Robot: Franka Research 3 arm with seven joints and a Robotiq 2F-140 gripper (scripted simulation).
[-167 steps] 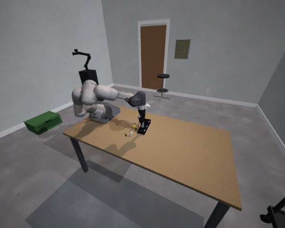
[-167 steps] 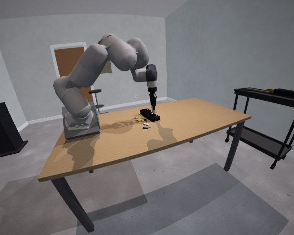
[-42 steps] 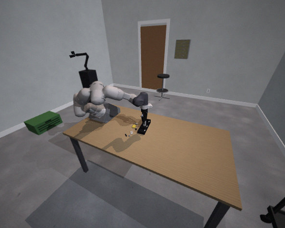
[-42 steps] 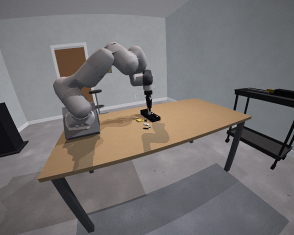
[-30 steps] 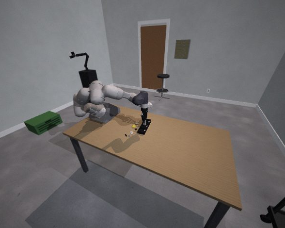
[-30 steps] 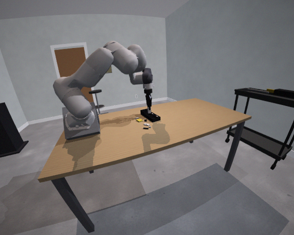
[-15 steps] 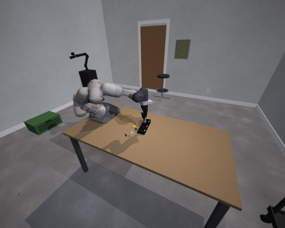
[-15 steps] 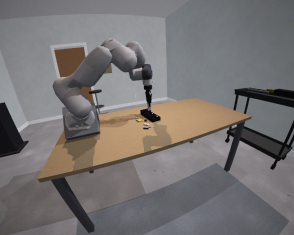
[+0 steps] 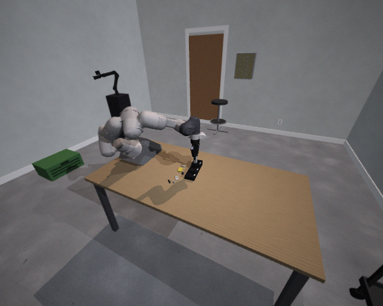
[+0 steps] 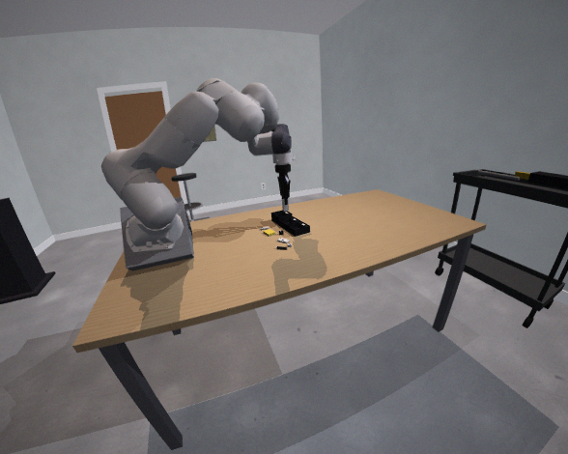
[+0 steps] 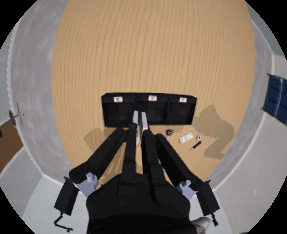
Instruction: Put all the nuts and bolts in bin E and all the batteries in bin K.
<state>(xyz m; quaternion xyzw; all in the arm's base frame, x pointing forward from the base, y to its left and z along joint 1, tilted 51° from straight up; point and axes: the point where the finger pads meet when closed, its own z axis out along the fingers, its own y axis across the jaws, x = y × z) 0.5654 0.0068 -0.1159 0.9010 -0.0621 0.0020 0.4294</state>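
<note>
My gripper (image 9: 195,161) (image 10: 285,208) (image 11: 138,117) points down, shut, with its tips low over the row of bins; nothing shows between them. The black row of three bins (image 9: 190,178) (image 10: 301,232) (image 11: 182,123) stands on the table; its white labels are too small to read. A thin black piece (image 9: 169,181) (image 10: 281,248) (image 11: 197,145), perhaps a battery, lies beside a small grey piece (image 9: 173,181) (image 10: 289,244) (image 11: 199,136). A small dark thing (image 9: 182,172) (image 10: 280,232) (image 11: 169,132) lies close to the bins. The bins' contents are unclear.
A white piece (image 9: 176,178) (image 10: 283,240) (image 11: 186,137) lies between the dark thing and the grey piece. A yellow block (image 9: 180,169) (image 10: 269,233) and a pale thing (image 9: 183,165) (image 10: 264,228) lie on the robot's side of the bins. The arm's shadow crosses the table.
</note>
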